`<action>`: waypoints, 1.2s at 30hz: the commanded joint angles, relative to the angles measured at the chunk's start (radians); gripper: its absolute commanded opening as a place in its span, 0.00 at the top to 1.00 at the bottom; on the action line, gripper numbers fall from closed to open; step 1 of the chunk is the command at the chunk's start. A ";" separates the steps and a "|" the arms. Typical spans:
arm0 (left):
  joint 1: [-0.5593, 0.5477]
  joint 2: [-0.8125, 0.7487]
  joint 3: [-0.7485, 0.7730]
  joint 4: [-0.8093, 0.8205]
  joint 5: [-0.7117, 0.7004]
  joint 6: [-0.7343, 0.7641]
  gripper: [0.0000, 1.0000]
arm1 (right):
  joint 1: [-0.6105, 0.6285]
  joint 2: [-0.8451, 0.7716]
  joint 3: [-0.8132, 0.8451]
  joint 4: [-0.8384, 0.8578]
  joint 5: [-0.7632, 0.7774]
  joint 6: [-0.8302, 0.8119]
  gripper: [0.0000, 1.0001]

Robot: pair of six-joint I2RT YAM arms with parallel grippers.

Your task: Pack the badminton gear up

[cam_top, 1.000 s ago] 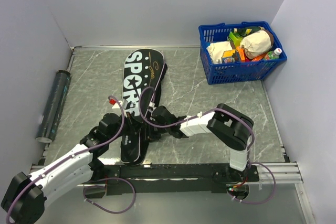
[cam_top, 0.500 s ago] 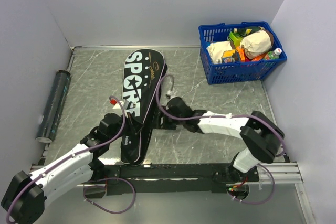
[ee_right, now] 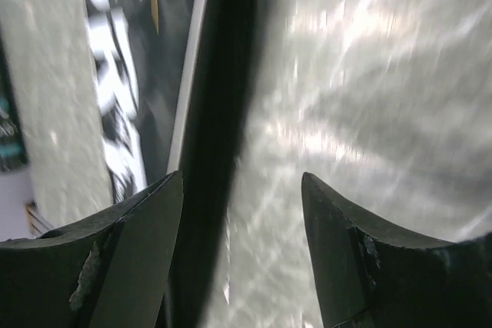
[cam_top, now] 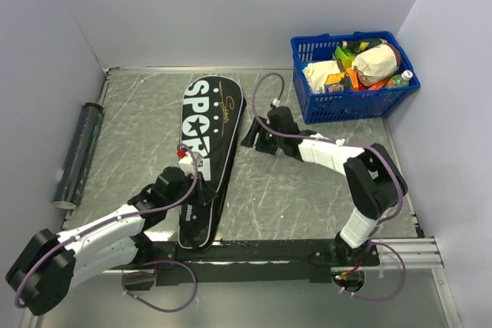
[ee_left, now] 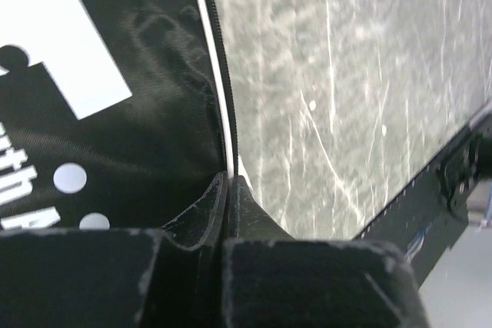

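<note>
Left gripper (ee_left: 228,186): nearest the arm bases. Its fingers are pressed together on the white-piped zip edge along the right side of the bag (cam_top: 209,124), about halfway along its length.
Bag, position: flat on the table (cam_top: 307,197), left of centre.
Bag, long axis: runs near to far, leaning slightly right as it goes away. The narrow handle end is close to the base rail and the wide head points at the back wall, with the "SPORT" lettering on the far half.
Right gripper (ee_right: 240,182): further out, just beside the bag's right edge by the wide head. The jaws stand well apart and hold nothing; whether they touch the bag cannot be told.
Tube (cam_top: 78,154): lies against the left wall, well apart from the bag, its long axis also near to far.
Basket (cam_top: 350,105): far right corner, filled with groceries.
</note>
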 commanded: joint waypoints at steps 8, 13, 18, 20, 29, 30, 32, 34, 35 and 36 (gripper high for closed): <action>-0.127 0.059 0.010 0.068 0.097 0.044 0.99 | -0.126 0.247 0.219 0.110 -0.082 0.046 0.29; -0.169 0.068 0.004 0.072 0.101 0.044 0.99 | -0.152 0.391 0.328 0.156 -0.171 0.092 0.29; -0.202 0.094 0.013 0.077 0.115 0.053 0.99 | -0.153 0.474 0.415 0.177 -0.197 0.113 0.30; -0.208 0.102 0.013 0.083 0.120 0.056 0.99 | -0.155 0.491 0.434 0.182 -0.202 0.124 0.32; -0.218 0.103 0.028 0.075 0.106 0.053 0.91 | -0.169 0.554 0.429 0.255 -0.229 0.245 0.95; -0.219 0.099 0.033 0.066 0.101 0.053 0.83 | -0.178 0.549 0.403 0.263 -0.223 0.255 1.00; -0.228 0.073 0.041 0.063 0.100 0.047 0.74 | -0.184 0.533 0.380 0.268 -0.200 0.270 1.00; -0.270 0.048 0.071 0.054 0.104 0.039 0.61 | -0.192 0.514 0.346 0.265 -0.164 0.276 1.00; -0.308 0.042 0.096 0.054 0.097 0.033 0.54 | -0.192 0.496 0.325 0.260 -0.147 0.276 1.00; -0.329 0.040 0.108 0.063 0.098 0.026 0.51 | -0.195 0.488 0.316 0.259 -0.136 0.278 1.00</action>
